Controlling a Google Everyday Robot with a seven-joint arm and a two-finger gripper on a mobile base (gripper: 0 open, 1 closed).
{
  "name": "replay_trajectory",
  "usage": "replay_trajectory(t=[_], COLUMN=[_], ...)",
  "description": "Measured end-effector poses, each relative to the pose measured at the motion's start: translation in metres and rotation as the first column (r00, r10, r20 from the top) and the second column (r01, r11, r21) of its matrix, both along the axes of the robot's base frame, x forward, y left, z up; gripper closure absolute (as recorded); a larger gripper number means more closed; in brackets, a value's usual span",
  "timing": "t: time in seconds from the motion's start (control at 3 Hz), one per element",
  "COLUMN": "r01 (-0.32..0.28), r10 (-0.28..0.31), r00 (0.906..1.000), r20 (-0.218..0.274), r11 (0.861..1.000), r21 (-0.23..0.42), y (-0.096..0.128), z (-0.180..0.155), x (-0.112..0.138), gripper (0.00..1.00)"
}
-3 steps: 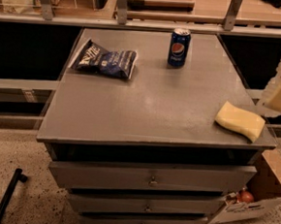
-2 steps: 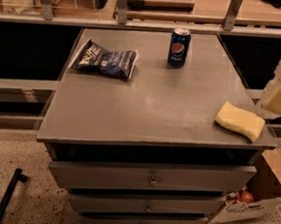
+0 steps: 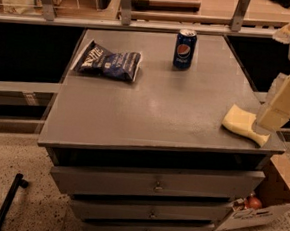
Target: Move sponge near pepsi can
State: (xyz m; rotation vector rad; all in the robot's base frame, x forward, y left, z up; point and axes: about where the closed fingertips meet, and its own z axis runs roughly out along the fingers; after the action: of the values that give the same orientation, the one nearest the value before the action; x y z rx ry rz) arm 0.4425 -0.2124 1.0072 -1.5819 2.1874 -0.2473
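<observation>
Approach stage I'd say: pale yellow foam sponge [image 3: 242, 124] at the grey table's [image 3: 150, 108] front-right corner, pincer [image 3: 271, 113] still well above it, opening can't tell. Next: grip, carry toward the dark blue pepsi can [image 3: 184, 49].

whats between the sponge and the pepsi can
Nothing: in the camera view only bare cabinet top runs between the sponge and the pepsi can. The chip bag lies off to the left; the gripper is still well above the sponge.
</observation>
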Motion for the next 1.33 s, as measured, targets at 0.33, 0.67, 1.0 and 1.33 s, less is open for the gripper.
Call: replay_trajectory(t=[0.33,0.67,1.0,1.33], r01=[0.026,0.040,0.064,0.100], r10=[-0.027,-0.041,-0.057,-0.087], r00=[0.9966,0.9842,0.9674,0.9569], r20=[-0.078,-0.172,-0.247,-0.277], r11=[1.000,0.999,0.998,0.994], r21=[-0.016,-0.006,0.020,0.033], y=[-0.023,-0.040,-0.049,-0.052], z=[-0.047,-0.097,-0.141,-0.171], x=[0.026,0.042,0.048,0.052], gripper=[0.00,0.00,0.00,0.00])
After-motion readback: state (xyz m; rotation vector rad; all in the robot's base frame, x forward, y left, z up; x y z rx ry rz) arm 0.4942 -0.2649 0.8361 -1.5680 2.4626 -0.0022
